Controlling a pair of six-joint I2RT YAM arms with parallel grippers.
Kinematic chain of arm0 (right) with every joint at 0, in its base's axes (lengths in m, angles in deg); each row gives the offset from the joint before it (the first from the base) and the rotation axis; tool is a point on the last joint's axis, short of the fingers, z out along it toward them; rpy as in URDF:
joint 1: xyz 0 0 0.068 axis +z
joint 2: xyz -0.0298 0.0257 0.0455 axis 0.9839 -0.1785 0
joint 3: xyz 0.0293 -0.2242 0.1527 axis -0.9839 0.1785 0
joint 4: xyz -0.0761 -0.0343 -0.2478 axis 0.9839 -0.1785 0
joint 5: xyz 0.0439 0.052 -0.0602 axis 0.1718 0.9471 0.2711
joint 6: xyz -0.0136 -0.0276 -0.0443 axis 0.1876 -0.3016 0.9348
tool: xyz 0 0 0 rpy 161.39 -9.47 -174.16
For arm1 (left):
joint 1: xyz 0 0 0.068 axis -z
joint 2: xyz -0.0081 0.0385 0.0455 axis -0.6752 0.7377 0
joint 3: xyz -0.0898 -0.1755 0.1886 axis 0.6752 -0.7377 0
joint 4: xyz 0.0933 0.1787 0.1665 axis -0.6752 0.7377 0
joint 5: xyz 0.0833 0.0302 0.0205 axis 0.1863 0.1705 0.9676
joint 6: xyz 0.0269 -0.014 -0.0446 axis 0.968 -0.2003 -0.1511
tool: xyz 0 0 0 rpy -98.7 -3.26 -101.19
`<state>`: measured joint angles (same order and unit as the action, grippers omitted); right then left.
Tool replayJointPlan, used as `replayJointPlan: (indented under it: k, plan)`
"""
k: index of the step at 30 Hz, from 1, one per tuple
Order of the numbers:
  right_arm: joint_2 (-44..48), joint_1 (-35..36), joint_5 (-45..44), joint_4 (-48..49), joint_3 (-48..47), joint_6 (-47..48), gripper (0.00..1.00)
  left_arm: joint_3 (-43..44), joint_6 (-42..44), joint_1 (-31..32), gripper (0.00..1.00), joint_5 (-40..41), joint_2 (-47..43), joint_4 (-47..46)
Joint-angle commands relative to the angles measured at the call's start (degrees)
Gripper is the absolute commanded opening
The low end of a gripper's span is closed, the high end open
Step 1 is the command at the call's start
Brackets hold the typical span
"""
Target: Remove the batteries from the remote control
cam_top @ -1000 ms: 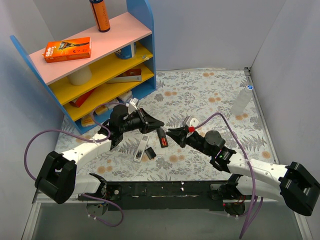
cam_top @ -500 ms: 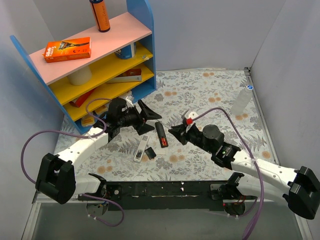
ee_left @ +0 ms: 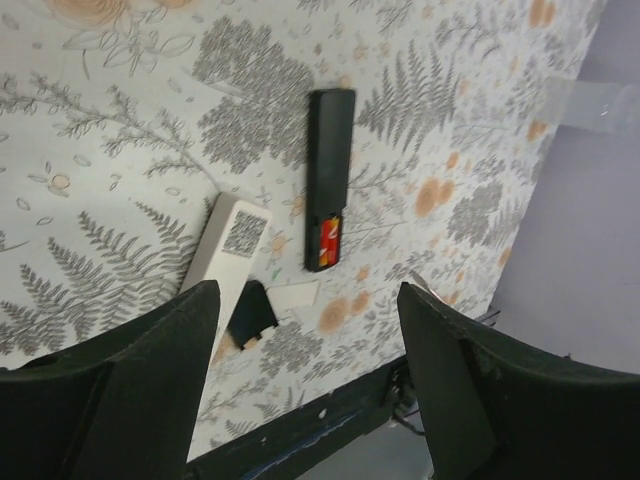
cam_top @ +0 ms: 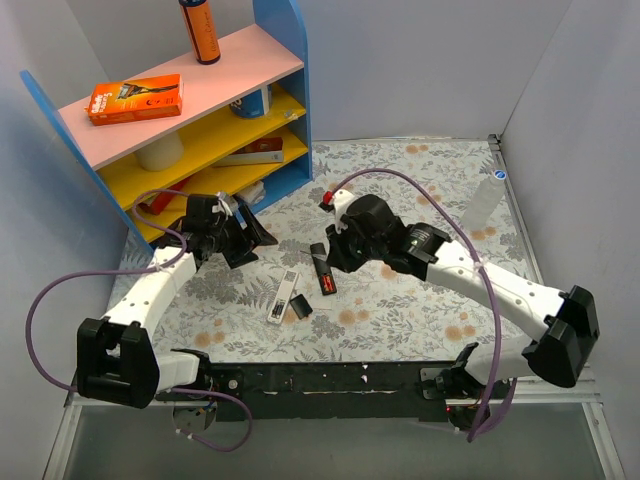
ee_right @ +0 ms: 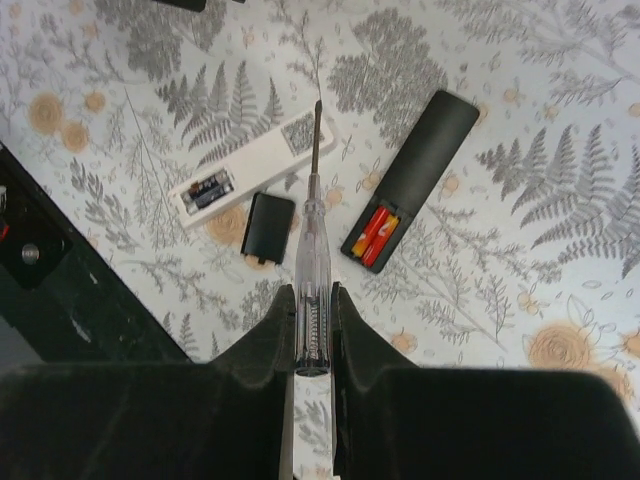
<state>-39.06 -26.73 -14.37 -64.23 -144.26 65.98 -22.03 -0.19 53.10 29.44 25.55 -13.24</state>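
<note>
The black remote [cam_top: 321,268] lies face down mid-table with its battery bay uncovered, and two red-and-yellow batteries [ee_right: 375,235] sit in that bay [ee_left: 329,243]. Left of it lies a white remote [ee_right: 255,165], also uncovered, with dark cells showing in its bay. A small black cover [ee_right: 268,228] lies between the two. My right gripper [ee_right: 312,295] is shut on a clear-handled screwdriver [ee_right: 308,250], whose tip hangs above the white remote's end. It hovers high over the black remote [cam_top: 335,252]. My left gripper [cam_top: 255,245] stands open and empty near the shelf, well left of both remotes [ee_left: 305,290].
A blue shelf unit [cam_top: 285,90] with pink and yellow boards full of boxes stands at the back left, close behind my left gripper. A clear bottle [cam_top: 482,205] stands by the right wall. A small white scrap [ee_left: 290,295] lies by the black cover.
My left gripper has opened and drawn back left toward the shelf. My right gripper has turned almost on the spot, keeping the screwdriver over the remotes.
</note>
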Motion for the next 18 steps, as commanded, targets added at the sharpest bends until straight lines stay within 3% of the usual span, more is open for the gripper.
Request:
replayJointPlan:
  k: [1,11,18]
  plan:
    - [-6.01,1.50,3.31,-15.26,-9.77,-2.42,0.01,-5.84,4.24,0.18,0.70,-1.58,-1.19,0.43]
    - [-22.98,9.22,3.40,-29.93,-27.08,-0.58,0.01,-12.26,5.02,-0.35,0.61,-7.21,3.72,-4.14]
    - [-29.84,13.10,3.04,-32.15,-32.71,-0.31,0.01,-12.00,6.26,-3.16,0.54,-8.53,7.76,-3.70]
